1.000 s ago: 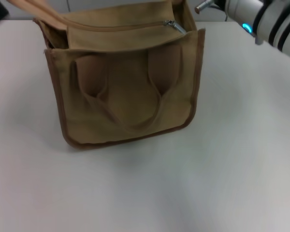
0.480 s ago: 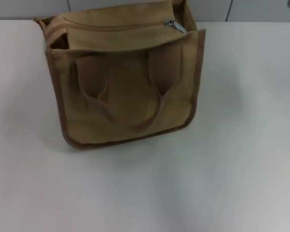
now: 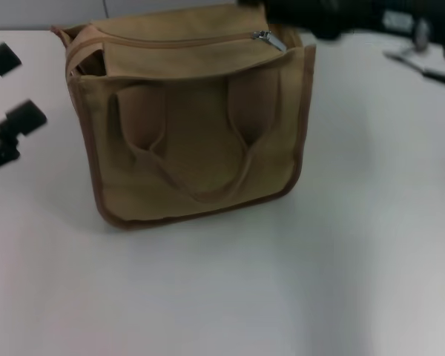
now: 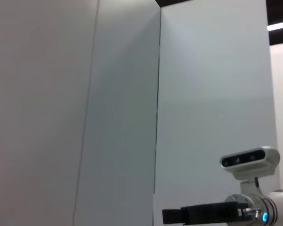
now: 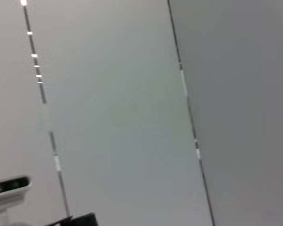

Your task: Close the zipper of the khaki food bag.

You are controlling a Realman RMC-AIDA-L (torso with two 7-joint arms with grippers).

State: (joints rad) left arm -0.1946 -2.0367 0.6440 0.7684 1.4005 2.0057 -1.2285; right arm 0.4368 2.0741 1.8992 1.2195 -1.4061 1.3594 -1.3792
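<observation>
Standing upright on the white tabletop (image 3: 341, 259), the khaki food bag (image 3: 193, 148), zipper (image 3: 185, 41) slider lying at its right end, left hand (image 3: 4, 89) hovering released beside it, right hand's (image 3: 319, 15) grip untellable behind.

1. White table (image 3: 341, 245): plain matte surface, fills most of the head view.
2. Cable: thin, dark, on the right arm, above the table at the far right; too blurred to identify further.
3. Grey wall panels (image 3: 44, 13): narrow strip behind the table's far edge, with a vertical seam.
4. Left wrist view: pale wall panels (image 4: 122, 108), with a dark vertical seam (image 4: 158, 103) running down between them.
5. Right wrist view: grey wall panels (image 5: 122, 117), two slanting seams, the one at (image 5: 42, 94) carrying small bright reflections.
</observation>
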